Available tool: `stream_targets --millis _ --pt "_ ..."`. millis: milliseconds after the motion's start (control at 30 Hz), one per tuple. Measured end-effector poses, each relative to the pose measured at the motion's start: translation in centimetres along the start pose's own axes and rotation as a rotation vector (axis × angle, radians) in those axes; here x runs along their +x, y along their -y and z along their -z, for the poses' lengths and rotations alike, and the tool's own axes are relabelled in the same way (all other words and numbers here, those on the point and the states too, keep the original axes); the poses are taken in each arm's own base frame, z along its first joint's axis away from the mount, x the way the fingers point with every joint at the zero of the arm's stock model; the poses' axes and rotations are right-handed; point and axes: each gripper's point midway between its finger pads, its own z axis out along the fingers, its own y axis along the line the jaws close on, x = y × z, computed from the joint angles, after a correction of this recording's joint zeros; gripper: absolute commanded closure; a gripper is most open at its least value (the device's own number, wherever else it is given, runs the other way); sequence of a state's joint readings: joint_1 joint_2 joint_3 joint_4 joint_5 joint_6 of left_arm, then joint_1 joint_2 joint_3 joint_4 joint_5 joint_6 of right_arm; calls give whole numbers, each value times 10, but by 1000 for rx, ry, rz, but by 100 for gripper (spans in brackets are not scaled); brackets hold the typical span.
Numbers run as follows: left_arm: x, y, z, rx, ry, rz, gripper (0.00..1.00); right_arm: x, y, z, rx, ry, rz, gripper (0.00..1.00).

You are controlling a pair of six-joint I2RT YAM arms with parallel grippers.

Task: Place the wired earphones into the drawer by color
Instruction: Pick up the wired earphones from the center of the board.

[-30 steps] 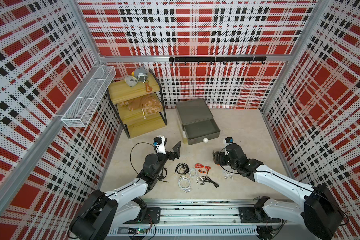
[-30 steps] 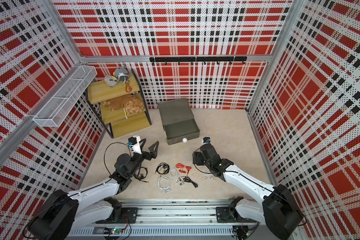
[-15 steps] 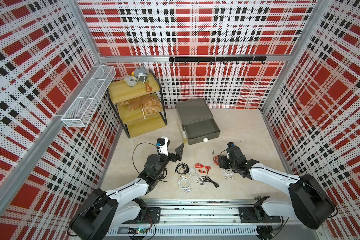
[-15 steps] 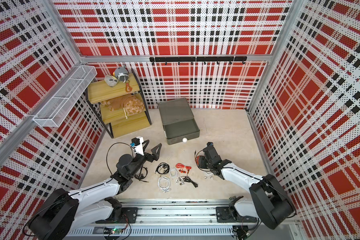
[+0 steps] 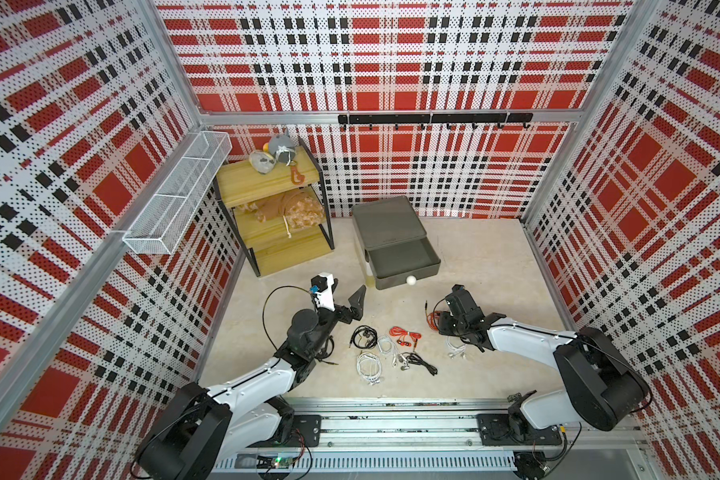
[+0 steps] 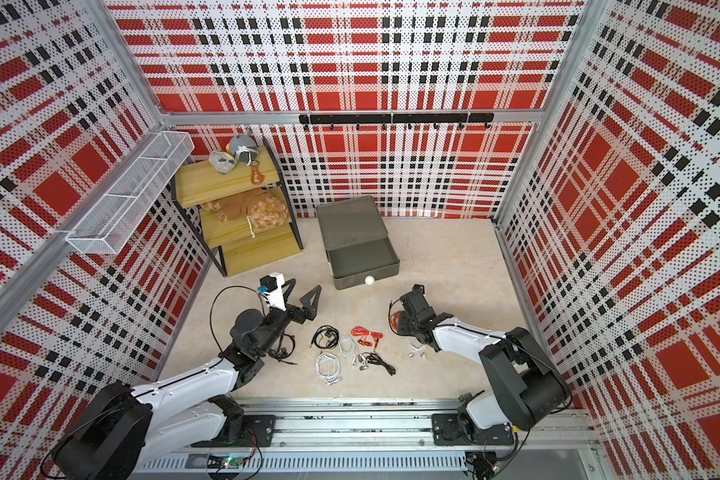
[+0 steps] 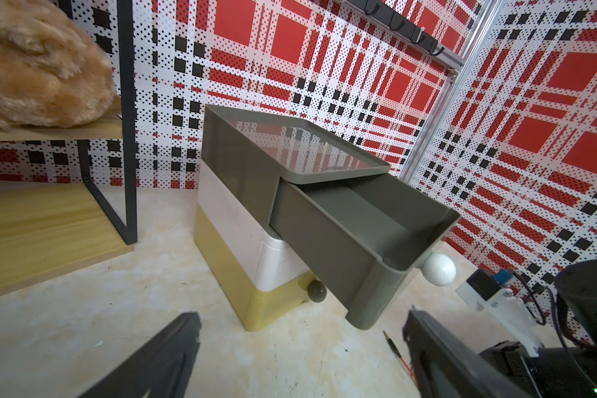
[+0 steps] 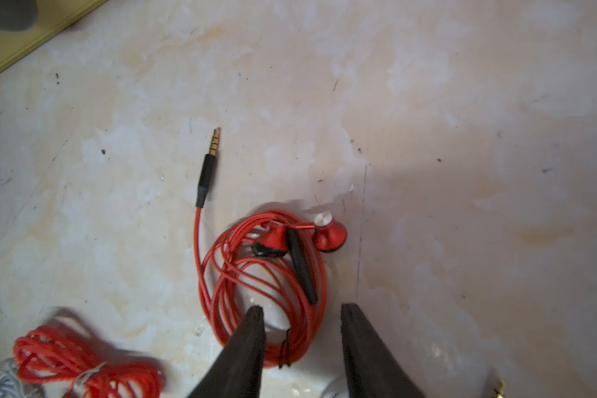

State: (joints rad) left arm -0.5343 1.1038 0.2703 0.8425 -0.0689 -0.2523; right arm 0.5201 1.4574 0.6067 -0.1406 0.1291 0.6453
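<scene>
Lowered and narrowed since a second ago, the right gripper (image 8: pixel 302 307) now sits over the red earphones (image 8: pixel 273 239), which lie coiled on the floor just nearer than, and right of, the open grey drawer (image 5: pixel 391 279). One side of the coil's strands lies between the two fingers (image 8: pixel 252 330), which stand partly apart with a gap visible, so no clamp is evident. The left gripper (image 6: pixel 301 293) stays fully spread and empty left of the drawer, and the remaining earphone bundles (image 5: pixel 387 353) lie between the arms.

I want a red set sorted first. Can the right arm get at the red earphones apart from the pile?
Probably yes: the right gripper sits over the red earphones, jaws open astride the coil, nothing covering it.
</scene>
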Motion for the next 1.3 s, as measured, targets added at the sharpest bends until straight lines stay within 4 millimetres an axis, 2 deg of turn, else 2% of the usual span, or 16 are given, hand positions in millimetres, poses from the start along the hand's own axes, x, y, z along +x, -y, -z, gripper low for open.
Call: stream_targets --millis 333,433,667,867,1033,1300 --pt "-2 -1 1 -7 6 -5 1 -1 2 -6 29 -11 5 72" --pt "-4 -1 1 -9 11 -8 1 -1 2 -7 31 -14 8 84" --pt "-4 -2 1 -14 12 -13 1 -2 1 -7 29 -11 8 95" --pt "-4 -2 1 -14 12 -13 1 -4 1 -4 27 -5 14 100" --pt "-4 -2 1 -14 12 -13 1 -12 0 17 -1 51 24 100" --pt "-3 -1 1 -13 12 -14 1 -49 -12 69 -92 233 17 100"
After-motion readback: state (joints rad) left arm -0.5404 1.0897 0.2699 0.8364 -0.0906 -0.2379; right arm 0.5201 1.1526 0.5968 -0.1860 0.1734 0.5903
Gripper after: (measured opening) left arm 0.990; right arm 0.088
